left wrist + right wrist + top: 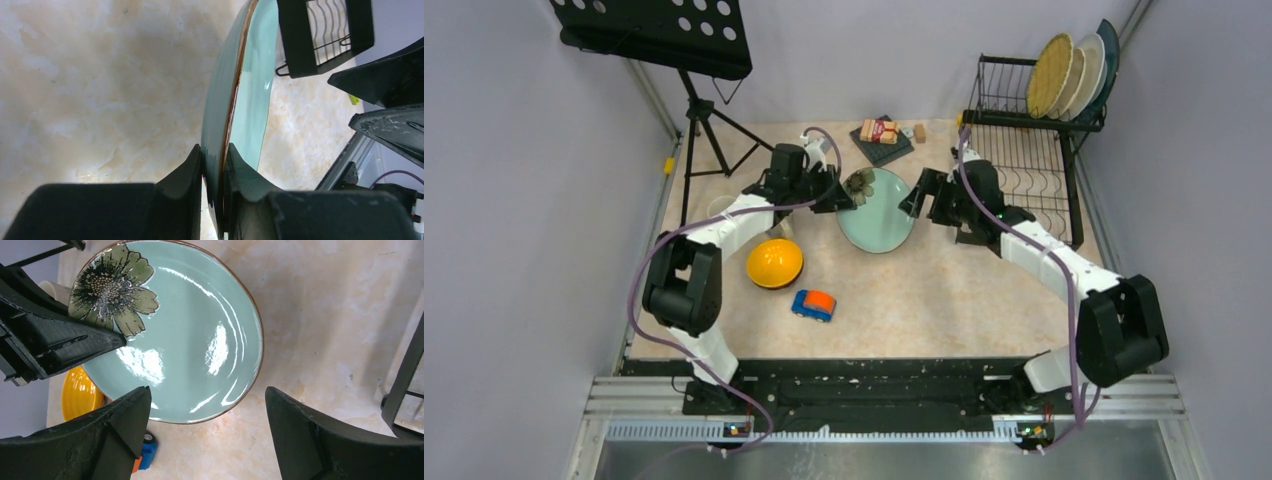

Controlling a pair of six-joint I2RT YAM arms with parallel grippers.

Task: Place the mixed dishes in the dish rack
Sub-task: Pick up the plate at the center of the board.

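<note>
Right now the left end effector [848, 192] is gripping the green plate [879, 215] by its rim, near the middle of the top view. In the left wrist view its two fingers [192, 167] are pinching the plate's brown-edged rim [231, 100] from both sides, at the lower middle of the frame. In the right wrist view the plate [195, 340] is filling the upper centre, with the painted flower [111, 285] sitting at the upper left, just where the left arm's finger is clamping on. The right end effector [921, 196] is hanging just right of the plate with its jaws spread wide and holding nothing; seen from its own camera [207, 397], its fingers are framing the plate's lower edge without touching it. The rack [1024, 170] is standing at the upper right of the top view, with four plates [1069, 75] leaning on edge in its raised tier. The yellow bowl [774, 263] is resting on the worktop [944, 300] at the centre left, and the toy car [813, 304] is lying just below and right of it.
</note>
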